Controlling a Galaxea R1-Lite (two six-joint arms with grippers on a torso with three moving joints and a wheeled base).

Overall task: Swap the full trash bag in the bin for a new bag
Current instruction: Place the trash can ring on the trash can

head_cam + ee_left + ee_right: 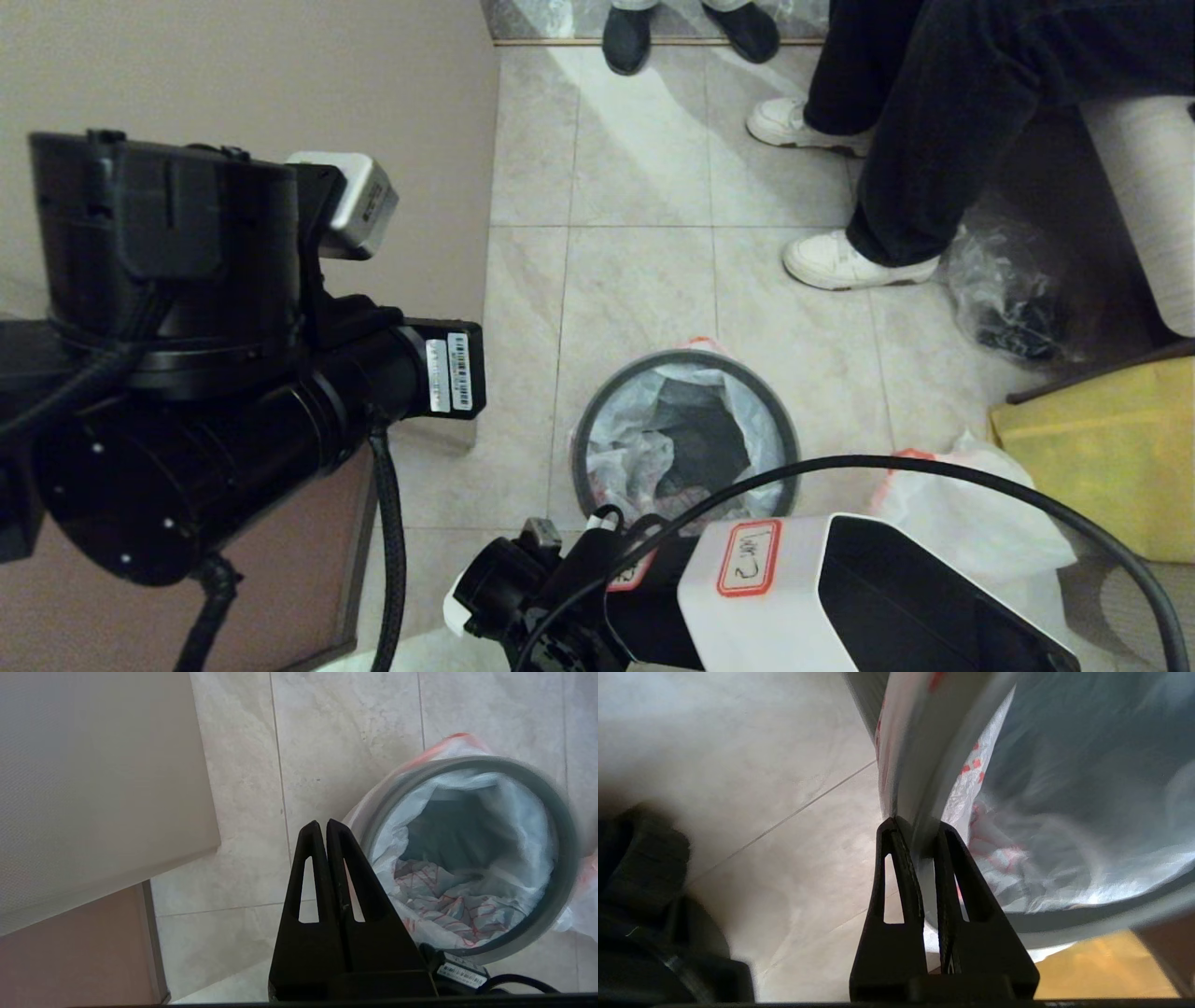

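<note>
Down on the tiled floor (pixel 644 187): small round bin (pixel 586 439) with grey rim ring (pixel 567 858), lined by the new bag (pixel 644 439), thin white plastic with red print crumpled toward the bottom and an orange-red hem (pixel 460 739) spilling outside the ring on the far side.

Right gripper (pixel 920 823) at the near edge of the bin, fingers (pixel 899 868) straddling the rim: one outside, one inside, pinching grey ring and bag plastic between them. Hidden under the right arm's white housing in the head view.

Left gripper (pixel 322 826) raised just beside the bin on the wall side, fingers pressed together, nothing between them, apart from the rim. Left arm large and dark at the left of the head view, against the beige wall (pixel 280 84).

Full trash bag (pixel 971 523) on the floor to the right of the bin, bulky and white, orange-red hem on top, partly behind the right arm and a black cable (pixel 1027 495). Just beyond, a yellow bag (pixel 1111 448). Farther back, a clear glossy bag (pixel 1004 299) with dark lumps, beside a person's white shoes (pixel 840 263) and dark trousers.
</note>
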